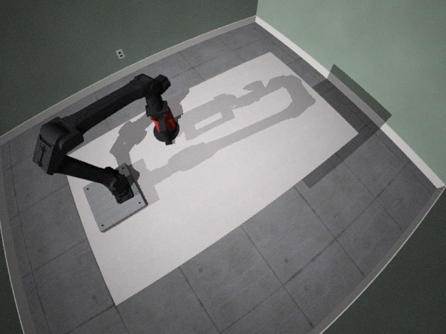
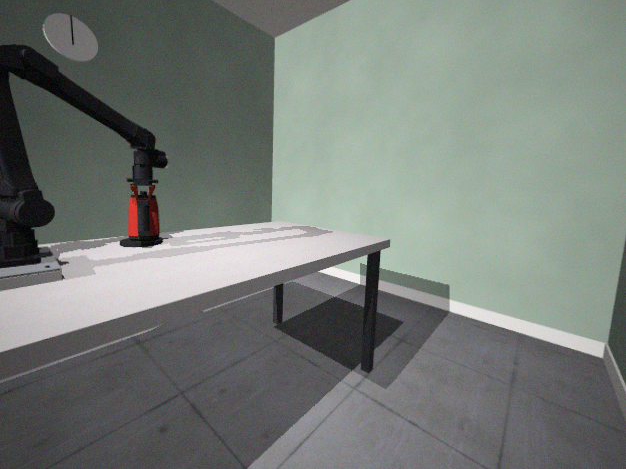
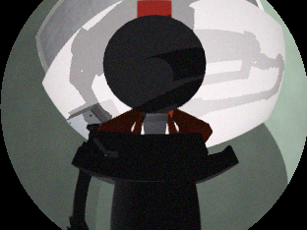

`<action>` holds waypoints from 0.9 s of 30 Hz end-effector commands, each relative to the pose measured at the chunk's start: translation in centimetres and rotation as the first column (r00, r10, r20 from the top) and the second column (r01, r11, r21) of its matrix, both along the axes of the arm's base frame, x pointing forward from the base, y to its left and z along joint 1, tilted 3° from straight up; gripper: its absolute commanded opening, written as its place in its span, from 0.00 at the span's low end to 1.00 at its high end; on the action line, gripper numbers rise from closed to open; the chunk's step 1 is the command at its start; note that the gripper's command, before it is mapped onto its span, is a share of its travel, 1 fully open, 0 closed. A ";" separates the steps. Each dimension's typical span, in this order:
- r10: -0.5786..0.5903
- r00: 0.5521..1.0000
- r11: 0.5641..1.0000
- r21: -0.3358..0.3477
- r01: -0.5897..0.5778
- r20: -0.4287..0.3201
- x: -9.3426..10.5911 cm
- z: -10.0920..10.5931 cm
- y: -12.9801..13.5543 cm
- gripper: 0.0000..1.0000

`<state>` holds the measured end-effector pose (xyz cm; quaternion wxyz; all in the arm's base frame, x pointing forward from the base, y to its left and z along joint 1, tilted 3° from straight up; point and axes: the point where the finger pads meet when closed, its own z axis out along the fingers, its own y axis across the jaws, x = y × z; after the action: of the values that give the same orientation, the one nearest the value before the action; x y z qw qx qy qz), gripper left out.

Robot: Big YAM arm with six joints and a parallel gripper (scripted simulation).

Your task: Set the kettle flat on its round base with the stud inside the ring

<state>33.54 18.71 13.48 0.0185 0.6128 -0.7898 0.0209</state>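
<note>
My hand (image 1: 160,115) (image 2: 143,191) (image 3: 154,106) pinches the handle (image 1: 162,125) (image 2: 144,220) (image 3: 155,127) | kettle (image 1: 170,122) (image 2: 133,218) (image 3: 154,63) near-upright over base (image 1: 159,137) (image 2: 141,242) | confirm seating (stud's hidden), then release evenly

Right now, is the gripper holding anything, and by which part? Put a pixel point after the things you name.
The gripper (image 1: 162,121) (image 2: 143,199) (image 3: 154,106) holds the red kettle with a black lid (image 1: 170,120) (image 2: 133,216) (image 3: 153,58), apparently by its dark upright handle bar (image 1: 162,126) (image 2: 144,223).

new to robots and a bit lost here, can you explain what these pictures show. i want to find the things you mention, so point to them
The machine is one black robot arm (image 1: 107,105) (image 2: 88,105) (image 3: 81,196). One picture looks down from above, one looks across from the side, and one comes from a camera on its wrist. On the white table (image 1: 223,184) (image 2: 182,265) (image 3: 221,117) lies a dark round base (image 1: 159,136) (image 2: 125,242), with a red and black kettle (image 1: 169,123) (image 2: 135,220) (image 3: 154,63) upright over it. The hand (image 1: 162,118) (image 2: 143,191) (image 3: 154,106) is closed on the kettle's handle. The fit underneath is hidden.
</note>
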 end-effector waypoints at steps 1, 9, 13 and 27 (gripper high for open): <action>-0.005 0.998 0.999 0.040 0.003 0.057 1.2 1.8 0.3 0.00; -0.006 0.998 0.999 0.042 0.004 0.060 1.2 1.9 0.3 0.00; -0.007 0.998 0.999 0.039 0.005 0.055 1.1 1.6 0.2 0.00; -0.008 0.999 0.999 0.033 0.007 0.045 1.0 0.9 0.2 0.00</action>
<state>33.49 18.66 13.39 0.0190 0.6131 -0.7895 0.0207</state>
